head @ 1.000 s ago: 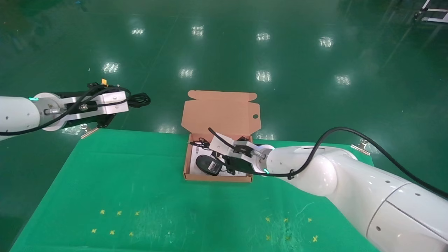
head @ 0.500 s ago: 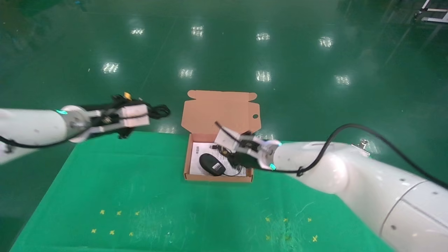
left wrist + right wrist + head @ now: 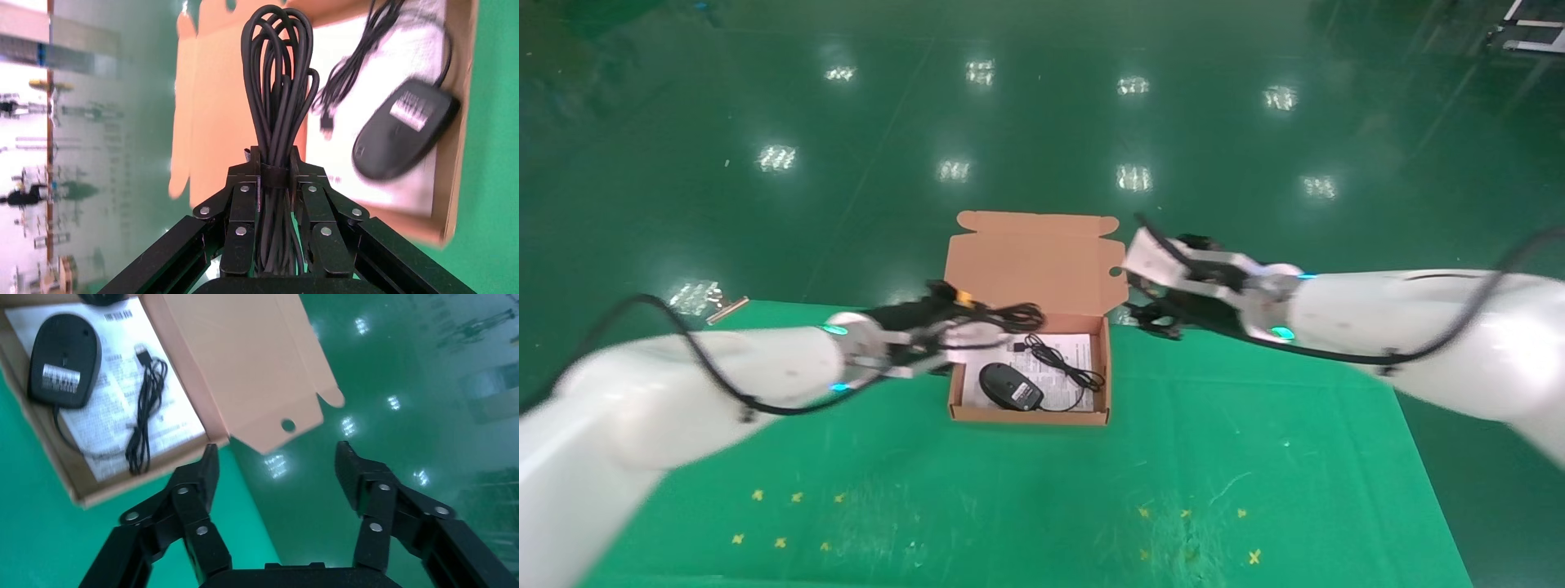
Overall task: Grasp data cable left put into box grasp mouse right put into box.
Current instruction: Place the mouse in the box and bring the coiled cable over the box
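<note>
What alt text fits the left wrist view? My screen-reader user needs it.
The left gripper clamps a looped black data cable, held just outside the open box, where the mouse lies upside down on white paper.

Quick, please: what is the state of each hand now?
Left hand: closed, holding the data cable.
Right hand: open, holding nothing.

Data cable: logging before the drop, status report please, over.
Left gripper shut on data cable, at the box's left wall. Mouse upside down inside box. Right gripper open, empty, beside lid. Nothing blocking.
</note>
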Available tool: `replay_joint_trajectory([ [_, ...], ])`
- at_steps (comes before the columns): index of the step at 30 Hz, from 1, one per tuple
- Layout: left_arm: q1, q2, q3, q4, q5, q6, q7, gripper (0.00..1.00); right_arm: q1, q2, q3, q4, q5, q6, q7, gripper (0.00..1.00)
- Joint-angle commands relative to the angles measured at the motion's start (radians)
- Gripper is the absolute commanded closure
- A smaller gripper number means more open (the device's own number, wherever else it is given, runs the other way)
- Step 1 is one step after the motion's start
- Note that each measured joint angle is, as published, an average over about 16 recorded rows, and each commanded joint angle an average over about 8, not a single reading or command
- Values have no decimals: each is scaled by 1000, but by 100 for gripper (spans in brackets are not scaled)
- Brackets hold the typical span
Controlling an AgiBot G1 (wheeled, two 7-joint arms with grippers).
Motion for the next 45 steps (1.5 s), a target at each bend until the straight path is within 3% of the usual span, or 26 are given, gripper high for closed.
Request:
replay_joint_trajectory([
  [1,9,39,10,33,-8,-33,29,100,15,45,-3,51,-25,-11,29,0],
  [9,5,160,55,186,-101,-142,202,100,54,240,-3,327,-138,-118,188,0],
  [16,-4,183,141,251,-208,-196,283,100,74,288,1,386,-245,-198,308,0],
  [24,-23,190,210,288,-269,-211,304,0,81,290,4,398,-309,-230,360,0],
  [37,-29,158,219,249,-267,-200,286,0,86,275,3,367,-298,-225,340,0],
  [45,-107,121,172,199,-286,-213,182,0,184,254,21,368,-339,-250,284,0],
])
